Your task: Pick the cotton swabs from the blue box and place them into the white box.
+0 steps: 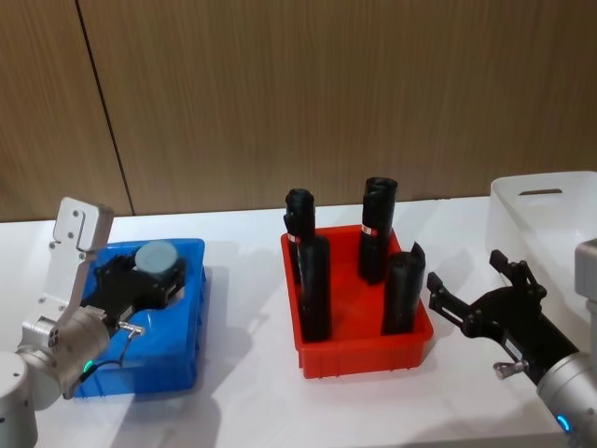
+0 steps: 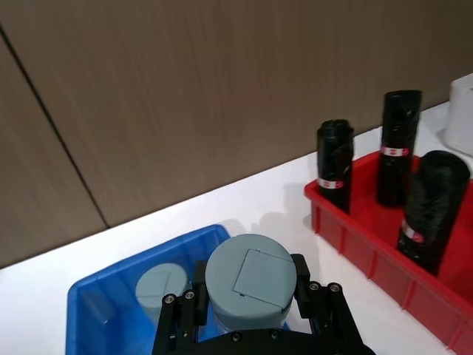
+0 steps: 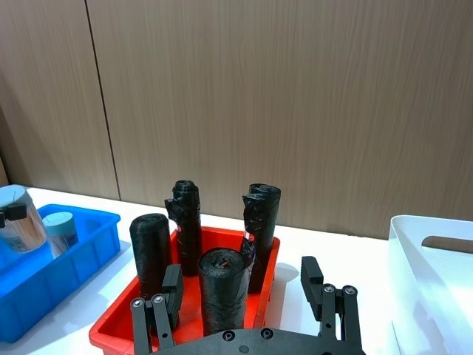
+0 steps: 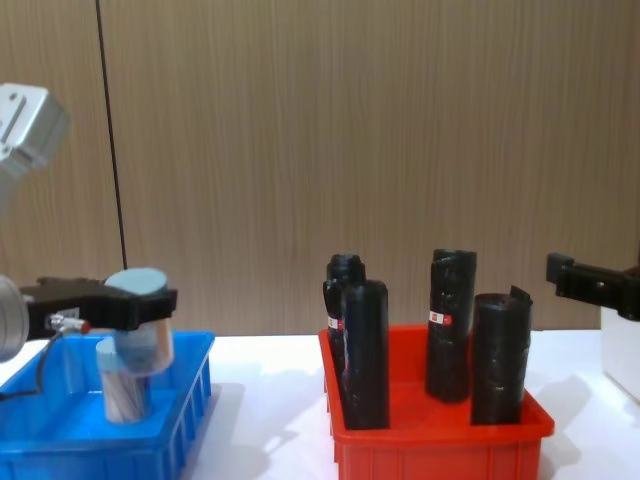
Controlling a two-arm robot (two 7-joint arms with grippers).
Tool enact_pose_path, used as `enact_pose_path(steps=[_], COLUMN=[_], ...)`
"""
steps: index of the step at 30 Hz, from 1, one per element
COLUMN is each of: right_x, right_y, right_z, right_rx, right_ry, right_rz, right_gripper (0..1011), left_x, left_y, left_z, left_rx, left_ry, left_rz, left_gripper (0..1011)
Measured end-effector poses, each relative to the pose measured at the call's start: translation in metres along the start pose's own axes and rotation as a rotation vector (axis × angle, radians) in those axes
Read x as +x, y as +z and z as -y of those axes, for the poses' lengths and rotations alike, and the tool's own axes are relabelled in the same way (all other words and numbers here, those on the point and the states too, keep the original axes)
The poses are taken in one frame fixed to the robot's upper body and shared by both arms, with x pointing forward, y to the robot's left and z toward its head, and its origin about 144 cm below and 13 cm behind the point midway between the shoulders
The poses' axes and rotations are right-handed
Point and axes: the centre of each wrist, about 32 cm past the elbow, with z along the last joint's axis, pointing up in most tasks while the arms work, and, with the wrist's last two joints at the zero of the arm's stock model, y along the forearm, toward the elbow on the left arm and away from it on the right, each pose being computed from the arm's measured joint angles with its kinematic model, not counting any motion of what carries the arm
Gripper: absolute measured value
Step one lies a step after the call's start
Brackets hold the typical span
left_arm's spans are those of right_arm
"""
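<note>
at 9 o'clock we see the left tool [image 1: 155,273] pinching a cotton swab tub [image 2: 250,279] over the blue box [image 1: 191,322]; right tool [image 1: 465,271] spread at 3 o'clock.

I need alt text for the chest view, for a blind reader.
The left gripper, jaws partly open, holds a small clear plastic cotton swab tub with a pale grey-blue lid over the bright blue plastic box, where a second tub stands. Beside it, a red plastic bin holds four tall black rolls; the right gripper hangs beyond.
</note>
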Motion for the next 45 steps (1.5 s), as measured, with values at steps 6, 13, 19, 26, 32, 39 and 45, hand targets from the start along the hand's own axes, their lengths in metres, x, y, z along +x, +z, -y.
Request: enact_pose_path(steps=[6, 13, 19, 26, 32, 39, 45], right_x=[0.000, 0.000, 0.000, 0.000, 0.000, 0.000, 0.000], right_y=[0.000, 0.000, 0.000, 0.000, 0.000, 0.000, 0.000], right_z=[0.000, 0.000, 0.000, 0.000, 0.000, 0.000, 0.000], right_rx=[0.000, 0.000, 0.000, 0.000, 0.000, 0.000, 0.000], right_ry=[0.000, 0.000, 0.000, 0.000, 0.000, 0.000, 0.000], right_rz=[0.000, 0.000, 0.000, 0.000, 0.000, 0.000, 0.000], right_gripper=[1002, 1002, 1002, 1002, 1002, 1002, 1002], left_x=[0.002, 0.003, 0.006, 0.008, 0.009, 0.009, 0.007], left_y=[0.009, 0.016, 0.022, 0.026, 0.028, 0.031, 0.033], left_z=[-0.001, -0.001, 0.000, 0.004, 0.008, 0.015, 0.021], left_rx=[-0.029, -0.045, -0.060, -0.070, -0.077, -0.087, -0.103], left_ry=[-0.098, -0.192, -0.301, -0.417, -0.506, -0.624, -0.724], left_rz=[0.023, 0.035, 0.032, 0.016, 0.000, -0.019, -0.031], left_gripper=[663, 663, 663, 663, 663, 663, 663])
